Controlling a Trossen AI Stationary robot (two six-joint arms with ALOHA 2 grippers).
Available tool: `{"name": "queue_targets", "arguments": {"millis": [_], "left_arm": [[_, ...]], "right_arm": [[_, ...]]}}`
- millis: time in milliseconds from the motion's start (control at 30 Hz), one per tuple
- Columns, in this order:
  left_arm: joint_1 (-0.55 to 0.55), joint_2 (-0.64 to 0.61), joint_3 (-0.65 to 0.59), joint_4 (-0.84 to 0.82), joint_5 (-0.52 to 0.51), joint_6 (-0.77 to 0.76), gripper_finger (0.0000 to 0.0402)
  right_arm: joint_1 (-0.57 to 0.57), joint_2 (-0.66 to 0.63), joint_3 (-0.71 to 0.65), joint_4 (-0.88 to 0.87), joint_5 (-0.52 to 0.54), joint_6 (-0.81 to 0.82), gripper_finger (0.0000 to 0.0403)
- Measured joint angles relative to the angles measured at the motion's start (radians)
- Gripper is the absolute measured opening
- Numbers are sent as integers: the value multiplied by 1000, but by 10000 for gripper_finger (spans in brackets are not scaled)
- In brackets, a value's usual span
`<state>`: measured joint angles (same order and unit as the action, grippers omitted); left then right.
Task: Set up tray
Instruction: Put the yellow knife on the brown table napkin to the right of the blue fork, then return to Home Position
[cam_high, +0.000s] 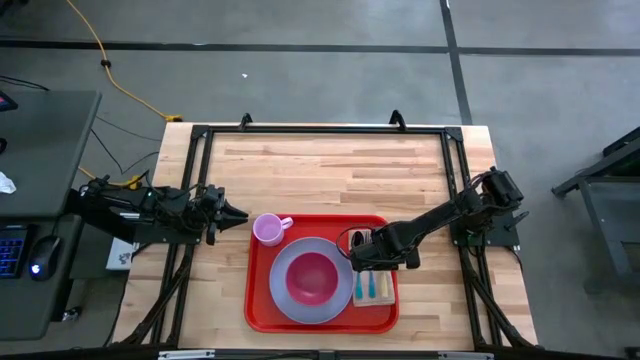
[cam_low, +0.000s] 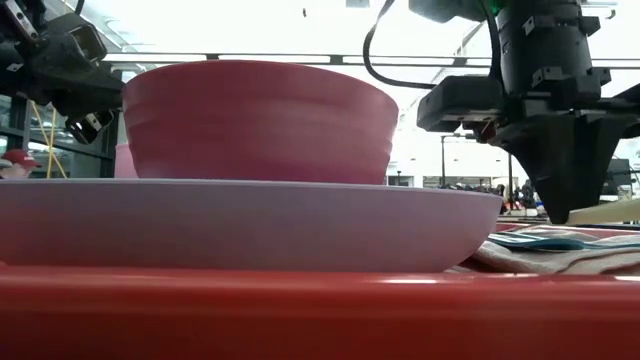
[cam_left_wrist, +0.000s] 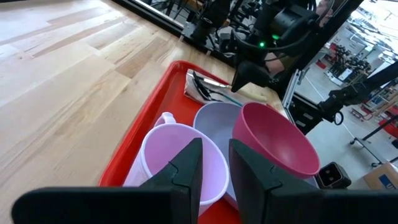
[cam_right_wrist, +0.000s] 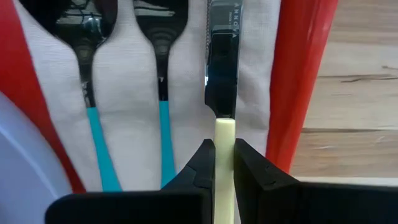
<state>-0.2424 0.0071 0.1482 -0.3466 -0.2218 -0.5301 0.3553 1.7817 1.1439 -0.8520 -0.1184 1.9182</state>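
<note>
The red tray (cam_high: 258, 300) lies on the wooden table. On it stand a lavender plate (cam_high: 280, 288) with a pink bowl (cam_high: 312, 278) in it and a lilac cup (cam_high: 268, 229) at its far left corner. A tan napkin (cam_right_wrist: 130, 124) on the tray's right side bears a teal-handled spoon (cam_right_wrist: 87, 43) and fork (cam_right_wrist: 161, 43), and a knife (cam_right_wrist: 221, 68) with a dark blade and cream handle. My right gripper (cam_right_wrist: 224, 165) is over the napkin, shut on the knife. My left gripper (cam_left_wrist: 216, 165) hovers just left of the cup, open by a narrow gap, touching nothing. My right gripper has the knife's cream handle (cam_right_wrist: 224, 134) pinched between its two fingers, just behind the blade. It comes from above, pointing down, with the fingers across the handle. The knife lies flat along the napkin, beside the tray's right rim (cam_right_wrist: 301, 87).
Bare wooden table (cam_high: 330, 165) lies beyond the tray's far side and to its left. A black frame (cam_high: 200, 160) runs round the table edges. In the low view the plate (cam_low: 250, 230) and bowl (cam_low: 260, 120) fill the foreground, with my right gripper (cam_low: 560, 212) to the right of them.
</note>
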Motion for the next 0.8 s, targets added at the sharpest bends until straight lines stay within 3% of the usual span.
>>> {"name": "queue_targets", "arguments": {"millis": [233, 533, 800], "left_arm": [[0, 0, 0, 0, 0, 0, 111], [0, 0, 0, 0, 0, 0, 111], [0, 0, 0, 0, 0, 1, 111]], "right_arm": [[0, 7, 0, 5, 27, -14, 21], [-2, 7, 0, 5, 38, -31, 71], [-2, 7, 0, 8, 37, -34, 93]]}}
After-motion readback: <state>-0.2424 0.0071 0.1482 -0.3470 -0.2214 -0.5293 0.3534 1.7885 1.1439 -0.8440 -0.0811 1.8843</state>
